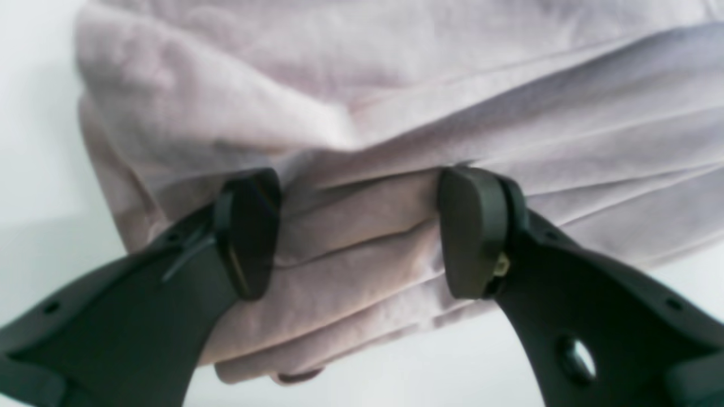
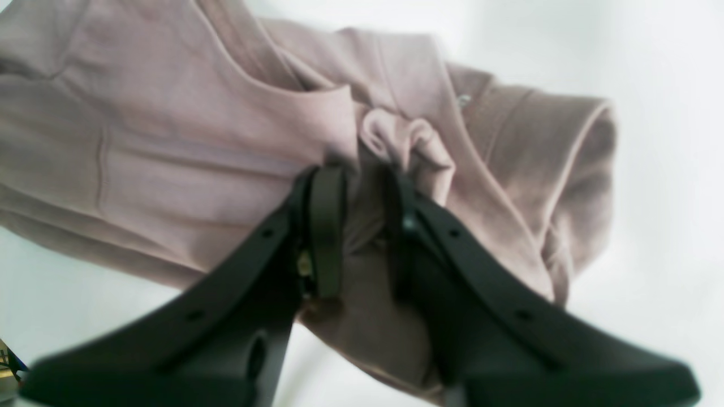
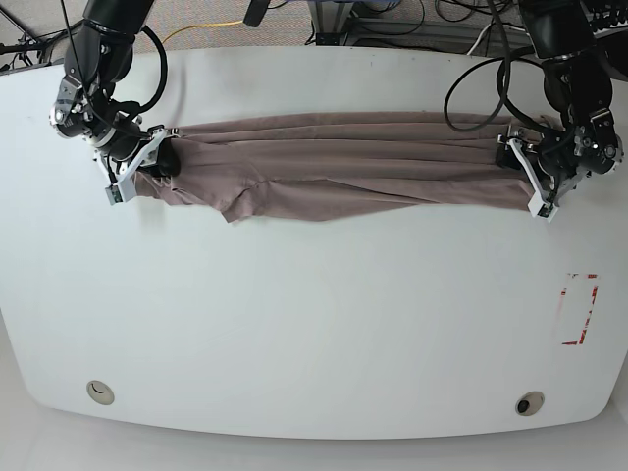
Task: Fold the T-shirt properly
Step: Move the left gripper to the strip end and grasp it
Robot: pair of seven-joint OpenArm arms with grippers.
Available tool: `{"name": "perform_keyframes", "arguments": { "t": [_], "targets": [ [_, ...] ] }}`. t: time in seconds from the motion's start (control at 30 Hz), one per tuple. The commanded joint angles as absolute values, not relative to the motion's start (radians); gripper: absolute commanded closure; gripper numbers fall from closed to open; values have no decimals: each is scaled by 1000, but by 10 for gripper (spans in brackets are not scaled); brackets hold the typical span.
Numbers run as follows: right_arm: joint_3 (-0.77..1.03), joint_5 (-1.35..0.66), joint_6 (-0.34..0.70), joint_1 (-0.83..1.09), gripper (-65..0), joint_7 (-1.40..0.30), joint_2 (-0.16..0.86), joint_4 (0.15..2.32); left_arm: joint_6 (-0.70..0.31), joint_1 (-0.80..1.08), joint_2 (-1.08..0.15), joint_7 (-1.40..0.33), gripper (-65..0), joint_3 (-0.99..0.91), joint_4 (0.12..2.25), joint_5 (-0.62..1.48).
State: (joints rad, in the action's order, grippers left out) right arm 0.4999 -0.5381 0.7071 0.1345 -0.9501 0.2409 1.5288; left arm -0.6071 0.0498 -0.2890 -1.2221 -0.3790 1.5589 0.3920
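The mauve T-shirt lies stretched in a long, creased band across the far part of the white table. My right gripper is at its end on the left of the base view. In the right wrist view the gripper is shut on a pinch of the shirt near a hemmed edge. My left gripper is at the other end. In the left wrist view the gripper has its jaws well apart, with layered folds of the shirt lying between the pads.
A red rectangle mark is on the table at the right. Two round holes sit near the front edge. Cables run behind the table's back edge.
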Motion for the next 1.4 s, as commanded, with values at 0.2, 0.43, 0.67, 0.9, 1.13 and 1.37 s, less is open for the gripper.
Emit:
{"name": "perform_keyframes", "arguments": {
  "t": [0.2,0.43,0.67,0.9,1.13,1.37],
  "targets": [
    [507,-539,698,128,-124,-941,254,1546,-605,36,-351,-1291,-454,-556,1659,750],
    [507,-539,698,131,-124,-941,252,1544,-599,64,-351,-1314,-581,-722,1655,843],
    [509,-539,698,128,-124,-941,252,1541,-599,67,-351,-1313,-600,-728,1650,754],
    [512,-541,698,128,-124,-941,252,1540,-602,64,-349,-1267,-600,-720,1514,676],
    [513,-541,698,130,-124,-941,252,1543,-622,62,-346,-1221,-600,-677,1405,677],
    [513,-547,698,128,-124,-941,248,1544,-698,25,-340,-1219,-593,-616,1339,677]
  ]
}}
